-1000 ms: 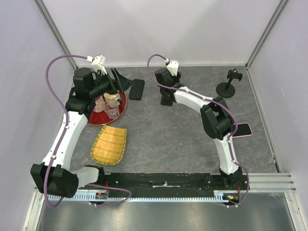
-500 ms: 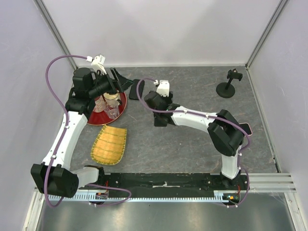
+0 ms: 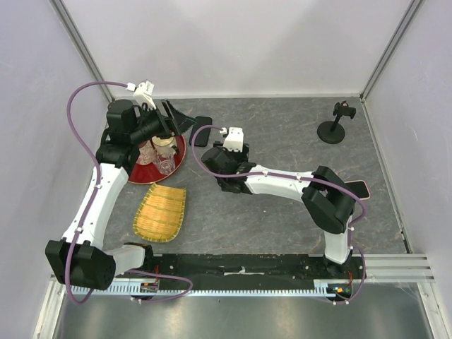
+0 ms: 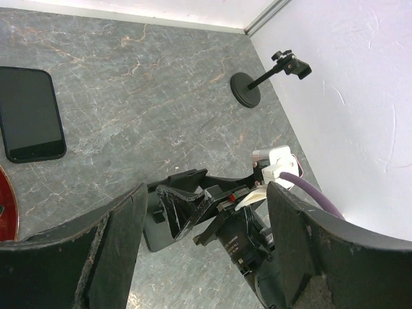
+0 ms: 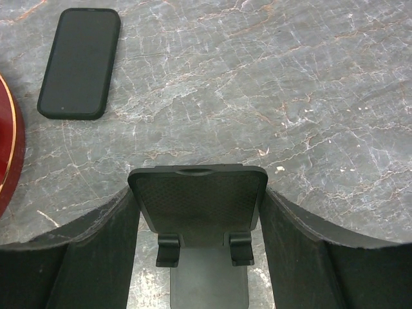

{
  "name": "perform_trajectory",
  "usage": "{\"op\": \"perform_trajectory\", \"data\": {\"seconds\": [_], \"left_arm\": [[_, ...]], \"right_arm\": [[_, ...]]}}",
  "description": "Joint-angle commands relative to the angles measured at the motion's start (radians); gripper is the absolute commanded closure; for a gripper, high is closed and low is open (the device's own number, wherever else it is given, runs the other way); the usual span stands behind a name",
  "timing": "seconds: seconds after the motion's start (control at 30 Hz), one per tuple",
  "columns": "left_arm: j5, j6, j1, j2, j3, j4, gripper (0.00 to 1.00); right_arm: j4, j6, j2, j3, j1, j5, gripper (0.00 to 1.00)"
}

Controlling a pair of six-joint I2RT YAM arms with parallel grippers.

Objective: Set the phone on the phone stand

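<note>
Two phones lie flat on the bench (image 3: 282, 141): a black phone (image 5: 80, 61) beside the red tray (image 3: 141, 176), a pink-edged phone (image 3: 359, 189) by the right arm (image 3: 282, 185). One phone stand (image 5: 197, 190) sits clamped in the right end effector (image 5: 199, 212); better set it down level before releasing. Left end effector (image 4: 205, 199) gapes empty.
</note>
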Motion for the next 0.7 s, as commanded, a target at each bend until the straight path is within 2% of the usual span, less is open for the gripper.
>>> {"op": "perform_trajectory", "data": {"seconds": [0.0, 0.03, 0.1, 0.17, 0.2, 0.43, 0.67], "left_arm": [[0.025, -0.026, 0.005, 0.005, -0.005, 0.049, 0.2], [0.027, -0.027, 0.006, 0.006, -0.006, 0.05, 0.19], [0.028, -0.026, 0.006, 0.006, -0.006, 0.05, 0.2], [0.028, -0.026, 0.008, 0.006, -0.006, 0.049, 0.19], [0.028, -0.026, 0.009, 0.008, -0.006, 0.052, 0.19], [0.032, -0.018, 0.013, 0.028, -0.002, 0.049, 0.19], [0.021, -0.004, 0.016, 0.112, 0.017, 0.015, 0.19]], "right_arm": [[0.003, 0.029, -0.044, -0.005, 0.01, 0.049, 0.53], [0.003, 0.023, -0.046, -0.005, 0.008, 0.043, 0.43], [0.003, -0.008, -0.051, -0.002, 0.008, 0.018, 0.34], [-0.001, -0.025, -0.058, 0.001, 0.008, 0.002, 0.08], [-0.004, -0.033, -0.063, -0.001, 0.01, -0.008, 0.02], [-0.015, -0.088, -0.158, -0.036, 0.008, -0.074, 0.02], [0.017, -0.174, -0.406, -0.169, 0.01, -0.192, 0.02]]}}
